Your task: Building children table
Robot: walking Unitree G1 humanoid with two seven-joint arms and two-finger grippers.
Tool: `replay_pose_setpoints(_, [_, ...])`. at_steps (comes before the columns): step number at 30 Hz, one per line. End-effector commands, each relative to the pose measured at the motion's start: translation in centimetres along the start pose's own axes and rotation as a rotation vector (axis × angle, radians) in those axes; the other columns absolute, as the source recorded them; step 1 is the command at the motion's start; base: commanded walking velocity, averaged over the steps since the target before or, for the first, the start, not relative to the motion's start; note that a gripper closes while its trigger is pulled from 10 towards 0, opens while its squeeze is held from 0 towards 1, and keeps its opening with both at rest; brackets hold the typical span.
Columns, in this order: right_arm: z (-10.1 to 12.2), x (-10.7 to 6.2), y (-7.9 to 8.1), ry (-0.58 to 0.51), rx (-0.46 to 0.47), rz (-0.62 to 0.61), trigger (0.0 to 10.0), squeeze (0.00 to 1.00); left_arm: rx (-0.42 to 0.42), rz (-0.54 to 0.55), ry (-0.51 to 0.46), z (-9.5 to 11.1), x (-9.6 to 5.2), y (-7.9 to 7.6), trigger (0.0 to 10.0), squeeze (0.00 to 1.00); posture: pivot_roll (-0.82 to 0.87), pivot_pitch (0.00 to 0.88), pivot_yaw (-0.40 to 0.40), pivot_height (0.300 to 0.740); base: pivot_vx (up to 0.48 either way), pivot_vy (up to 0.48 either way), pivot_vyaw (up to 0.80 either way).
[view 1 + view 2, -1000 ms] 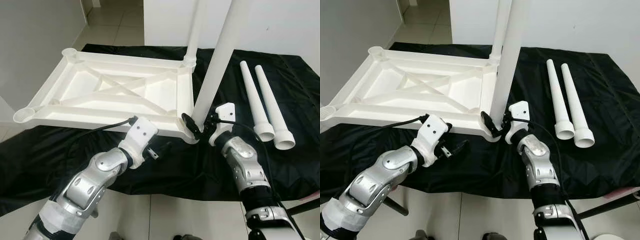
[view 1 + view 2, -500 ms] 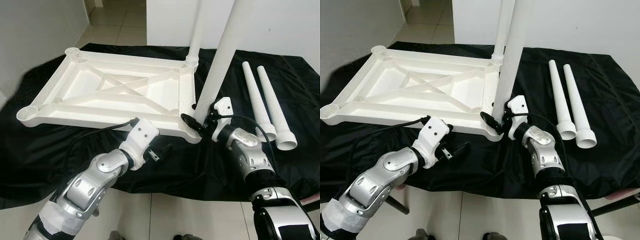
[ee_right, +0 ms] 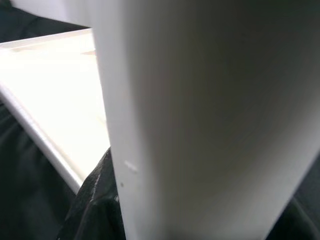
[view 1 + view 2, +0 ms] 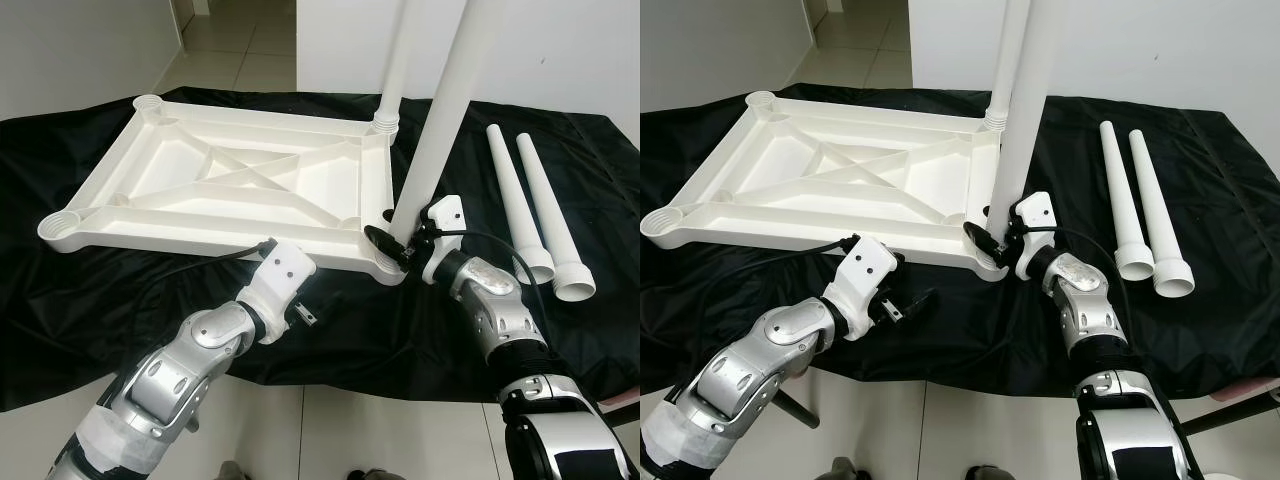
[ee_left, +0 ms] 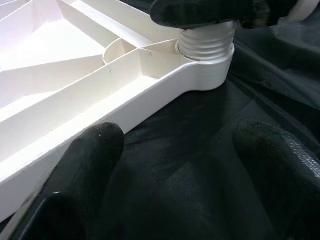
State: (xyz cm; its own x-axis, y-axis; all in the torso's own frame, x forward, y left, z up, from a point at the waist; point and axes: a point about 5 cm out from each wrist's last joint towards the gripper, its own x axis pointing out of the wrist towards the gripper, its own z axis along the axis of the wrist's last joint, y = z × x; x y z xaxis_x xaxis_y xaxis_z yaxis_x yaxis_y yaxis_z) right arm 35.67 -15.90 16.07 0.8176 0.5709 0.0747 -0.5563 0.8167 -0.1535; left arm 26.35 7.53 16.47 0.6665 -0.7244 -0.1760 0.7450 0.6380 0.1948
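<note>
Lying upside down on a black cloth (image 4: 120,330) spread over a table, a white plastic children's tabletop (image 4: 225,190) shows its ribbed underside, with round sockets at its corners. Two white legs already stand upright in the sockets on the robot's right side: the far leg (image 4: 400,60) at the far right corner and the near leg (image 4: 440,120) at the near right corner socket (image 5: 205,47), where threaded rings show at the leg's base.

The right gripper (image 4: 392,247) is at the foot of the near leg, its black fingers closed around the leg just above the socket; the right wrist view shows the white leg (image 3: 200,125) close up with the tabletop's edge behind it. The left gripper (image 4: 908,303) hovers low over the cloth just in front of the tabletop's near edge, and the left wrist view shows its two fingers (image 5: 90,155) spread apart with nothing between them, black cloth beneath and the tabletop's rim just beyond.

Two loose legs (image 4: 530,210) lie side by side on the cloth to the right, well apart from the tabletop, wide ends toward the robot. A white wall (image 4: 560,50) rises behind the cloth.
</note>
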Motion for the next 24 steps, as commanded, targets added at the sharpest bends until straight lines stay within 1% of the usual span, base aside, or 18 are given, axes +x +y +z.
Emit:
replay_pose_setpoints(1, [-0.9, -0.4, 0.1, 0.044, 0.028, -0.071, 10.0, 0.00, 0.005, -0.102, 0.007, -0.1, -0.2, -0.8, 10.0, 0.00, -0.02, 0.099, -0.014, 0.740, 0.000, 0.000, 0.00])
replay_pose_setpoints(2, [-0.9, -0.4, 0.1, 0.044, 0.028, -0.071, 10.0, 0.00, 0.005, -0.102, 0.007, -0.1, -0.2, -0.8, 10.0, 0.00, -0.02, 0.099, -0.014, 0.740, 0.000, 0.000, 0.00])
replay_pose_setpoints(3, [-0.9, -0.2, 0.8, 0.034, 0.049, -0.107, 10.0, 0.00, 0.004, -0.103, 0.006, -0.1, -0.1, -0.9, 10.0, 0.00, -0.02, 0.098, -0.013, 0.740, 0.000, 0.000, 0.00])
replay_pose_setpoints(4, [-0.9, -0.2, 0.8, 0.034, 0.049, -0.107, 10.0, 0.00, 0.004, -0.103, 0.006, -0.1, -0.1, -0.9, 10.0, 0.00, -0.02, 0.098, -0.013, 0.740, 0.000, 0.000, 0.00])
replay_pose_setpoints(5, [-0.8, -0.1, 1.4, 0.024, 0.067, -0.149, 10.0, 0.00, 0.003, -0.105, 0.006, -0.1, -0.1, -0.9, 10.0, 0.00, -0.02, 0.096, -0.016, 0.740, 0.000, 0.000, 0.00])
replay_pose_setpoints(6, [-0.8, -0.1, 1.4, 0.024, 0.067, -0.149, 10.0, 0.00, 0.003, -0.105, 0.006, -0.1, -0.1, -0.9, 10.0, 0.00, -0.02, 0.096, -0.016, 0.740, 0.000, 0.000, 0.00])
replay_pose_setpoints(7, [-0.7, 0.0, 1.8, 0.020, 0.095, -0.219, 10.0, 0.00, 0.002, -0.107, 0.006, -0.1, 0.0, -1.0, 10.0, 0.00, -0.03, 0.093, -0.016, 0.740, 0.000, 0.000, 0.00])
replay_pose_setpoints(8, [-0.7, 0.0, 1.8, 0.020, 0.095, -0.219, 10.0, 0.00, 0.002, -0.107, 0.006, -0.1, 0.0, -1.0, 10.0, 0.00, -0.03, 0.093, -0.016, 0.740, 0.000, 0.000, 0.00])
replay_pose_setpoints(11, [-0.8, -0.1, 2.5, 0.035, 0.138, -0.380, 10.0, 0.00, 0.005, -0.107, 0.007, -0.2, 0.0, -1.0, 10.0, 0.00, -0.02, 0.087, -0.019, 0.740, 0.000, 0.000, 0.00])
replay_pose_setpoints(13, [-0.9, -0.2, 3.1, 0.045, 0.148, -0.463, 10.0, 0.00, 0.006, -0.107, 0.007, -0.2, -0.1, -0.9, 10.0, 0.00, -0.03, 0.084, -0.019, 0.740, 0.000, 0.000, 0.00])
replay_pose_setpoints(14, [-0.9, -0.2, 3.1, 0.045, 0.148, -0.463, 10.0, 0.00, 0.006, -0.107, 0.007, -0.2, -0.1, -0.9, 10.0, 0.00, -0.03, 0.084, -0.019, 0.740, 0.000, 0.000, 0.00])
replay_pose_setpoints(15, [-0.9, -0.4, 3.8, 0.025, 0.137, -0.541, 10.0, 0.00, 0.007, -0.108, 0.007, -0.2, 0.0, -0.9, 10.0, 0.00, -0.03, 0.081, -0.020, 0.740, 0.000, 0.000, 0.00])
replay_pose_setpoints(16, [-0.8, -0.6, 4.2, 0.009, 0.128, -0.594, 10.0, 0.00, 0.008, -0.108, 0.007, -0.2, 0.0, -1.0, 10.0, 0.00, -0.03, 0.081, -0.020, 0.740, 0.000, 0.000, 0.00])
replay_pose_setpoints(18, [-0.8, -0.6, 4.2, 0.009, 0.128, -0.594, 10.0, 0.00, 0.008, -0.108, 0.007, -0.2, 0.0, -1.0, 10.0, 0.00, -0.03, 0.081, -0.020, 0.740, 0.000, 0.000, 0.00])
replay_pose_setpoints(19, [-1.0, -0.6, 5.2, 0.022, 0.168, -0.659, 10.0, 0.00, 0.004, -0.116, 0.002, -0.1, 0.0, -1.1, 10.0, 0.00, -0.02, 0.079, -0.021, 0.740, 0.000, 0.000, 0.00])
replay_pose_setpoints(20, [-1.0, -0.6, 5.2, 0.022, 0.168, -0.659, 10.0, 0.00, 0.004, -0.116, 0.002, -0.1, 0.0, -1.1, 10.0, 0.00, -0.02, 0.079, -0.021, 0.740, 0.000, 0.000, 0.00])
replay_pose_setpoints(21, [-0.9, -0.4, 5.7, 0.027, 0.177, -0.650, 10.0, 0.00, -0.007, -0.124, -0.007, 0.1, 0.0, -1.2, 10.0, 0.00, -0.02, 0.076, -0.022, 0.740, 0.000, 0.000, 0.00])
replay_pose_setpoints(24, [-0.8, -0.3, 6.1, 0.035, 0.191, -0.638, 10.0, 0.00, -0.018, -0.132, -0.012, 0.2, 0.0, -1.3, 10.0, 0.00, -0.02, 0.073, -0.022, 0.740, 0.000, 0.000, 0.00])
